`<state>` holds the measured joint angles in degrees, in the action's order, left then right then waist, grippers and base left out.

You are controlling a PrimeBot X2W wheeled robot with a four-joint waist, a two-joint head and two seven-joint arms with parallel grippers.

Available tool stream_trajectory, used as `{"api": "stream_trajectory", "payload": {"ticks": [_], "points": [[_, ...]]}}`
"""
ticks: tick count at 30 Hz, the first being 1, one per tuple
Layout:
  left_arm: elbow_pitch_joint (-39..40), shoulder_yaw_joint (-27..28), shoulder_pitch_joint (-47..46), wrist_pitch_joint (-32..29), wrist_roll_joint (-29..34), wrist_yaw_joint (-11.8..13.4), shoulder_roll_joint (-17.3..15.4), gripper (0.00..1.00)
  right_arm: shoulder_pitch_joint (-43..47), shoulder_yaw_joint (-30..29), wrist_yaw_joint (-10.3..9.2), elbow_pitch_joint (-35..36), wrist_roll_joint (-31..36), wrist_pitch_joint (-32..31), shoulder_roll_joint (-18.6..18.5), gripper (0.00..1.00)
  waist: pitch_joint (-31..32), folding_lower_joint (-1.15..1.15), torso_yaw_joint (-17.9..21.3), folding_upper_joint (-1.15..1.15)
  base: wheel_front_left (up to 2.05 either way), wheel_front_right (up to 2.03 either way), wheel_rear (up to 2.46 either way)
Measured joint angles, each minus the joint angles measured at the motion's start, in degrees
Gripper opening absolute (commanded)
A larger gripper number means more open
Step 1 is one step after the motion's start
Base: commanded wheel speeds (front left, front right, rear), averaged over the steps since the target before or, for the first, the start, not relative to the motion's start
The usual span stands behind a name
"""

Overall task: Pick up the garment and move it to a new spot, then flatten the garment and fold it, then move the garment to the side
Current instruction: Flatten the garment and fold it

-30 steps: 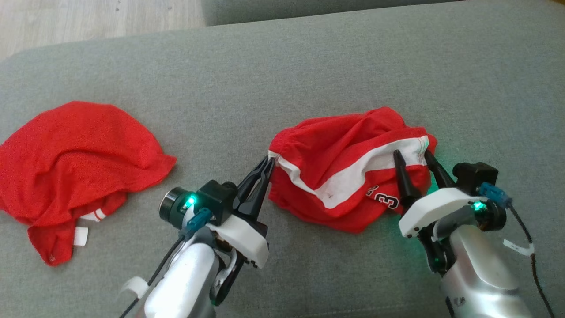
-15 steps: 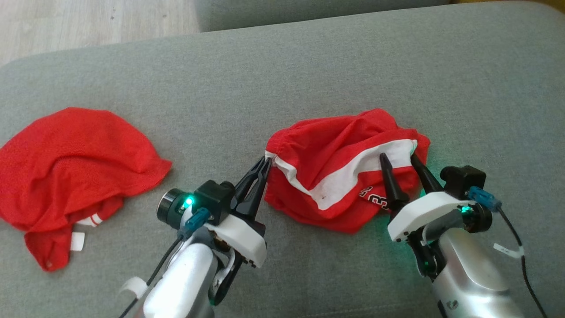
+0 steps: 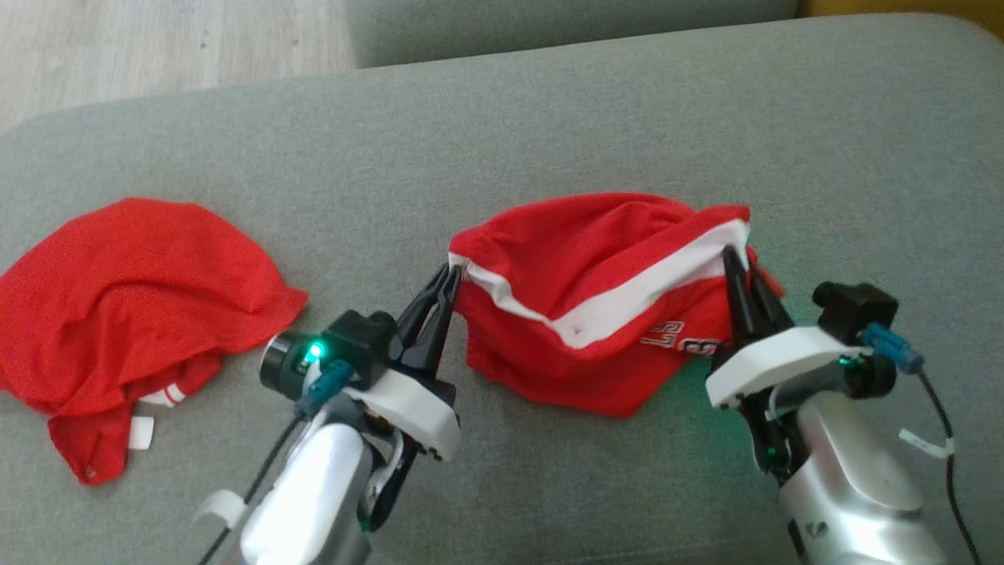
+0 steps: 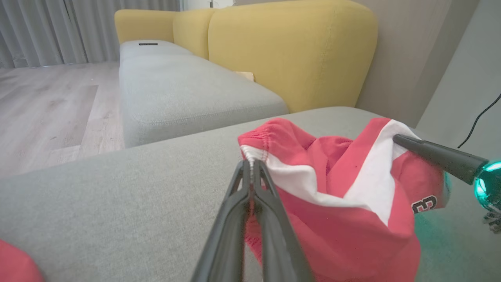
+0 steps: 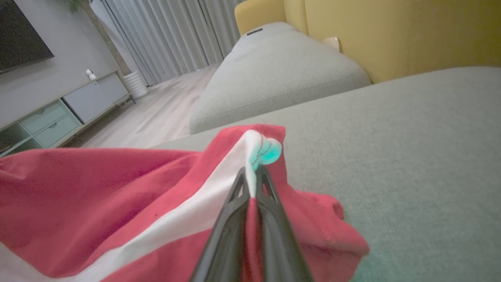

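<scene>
Fingers pressed tight together, our left gripper (image 3: 449, 273) pinched the gathered, white-trimmed corner of the garment (image 3: 580, 314). Our right gripper (image 3: 736, 257), its fingers likewise closed, nipped the far end of the same white band, where a green glow tinted the cloth. Between the two grips we held the red garment's upper edge raised in a shallow sag. Its broad white stripe ran across the front and white numerals showed low near the right gripper. The lower folds drooped to the grey cushion (image 3: 549, 118) just ahead of our pale forearms. Seen from the head camera, the garment sat right of centre on that cushion. Well apart to our left lay a second red garment (image 3: 133, 298), crumpled in a heap, with a white label (image 3: 141, 431) at its near edge. Beyond the cushion we could see another grey seat (image 4: 188, 90), a yellow backrest (image 4: 293, 51) and pale wooden floor (image 3: 157, 39). In the right wrist view there were also grey curtains (image 5: 168, 35) and a low cabinet (image 5: 58, 113).
</scene>
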<state>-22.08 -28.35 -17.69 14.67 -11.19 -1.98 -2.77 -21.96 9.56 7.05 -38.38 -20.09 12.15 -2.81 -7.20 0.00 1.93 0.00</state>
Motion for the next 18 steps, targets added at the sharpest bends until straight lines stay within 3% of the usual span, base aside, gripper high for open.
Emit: {"api": "stream_trajectory", "payload": {"ticks": [9,18], "points": [[5.94,5.71,-1.24,-0.01,0.53,0.46,-0.68,0.00,-0.21,-0.64,0.00,12.81,-0.12,-2.72,-3.31,0.00,2.77,0.00,0.93,0.00,0.00,0.00,0.00],[11.46,10.34,-10.93,0.03,0.51,-0.13,-0.85,0.00,-5.27,-4.21,0.00,25.13,0.76,-10.26,-4.98,0.00,7.46,0.00,1.78,0.00,0.00,0.00,0.00]]}}
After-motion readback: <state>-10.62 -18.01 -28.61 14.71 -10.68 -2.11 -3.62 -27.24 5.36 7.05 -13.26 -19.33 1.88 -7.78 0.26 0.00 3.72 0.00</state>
